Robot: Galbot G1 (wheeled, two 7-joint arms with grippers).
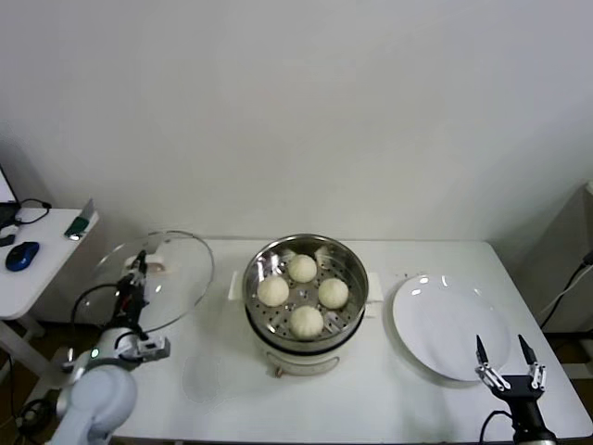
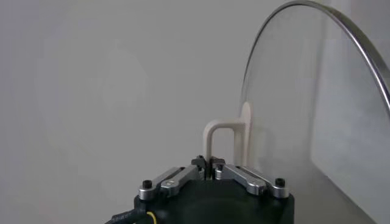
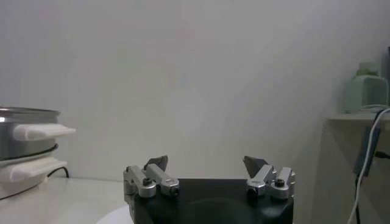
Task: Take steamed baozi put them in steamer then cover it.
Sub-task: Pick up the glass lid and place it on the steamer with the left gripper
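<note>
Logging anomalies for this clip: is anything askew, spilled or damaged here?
Nothing stands out. Four baozi sit inside the steamer. The cover is tilted only because the left gripper holds it by its handle, to the steamer's left. The plate is bare, and the right gripper waits open at its near edge.

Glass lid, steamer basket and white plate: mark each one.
glass lid point(image 1: 176, 278), head view, on its clear pane.
steamer basket point(image 1: 355, 272), head view, on its steel wall.
white plate point(image 1: 445, 324), head view, on its bare middle.
</note>
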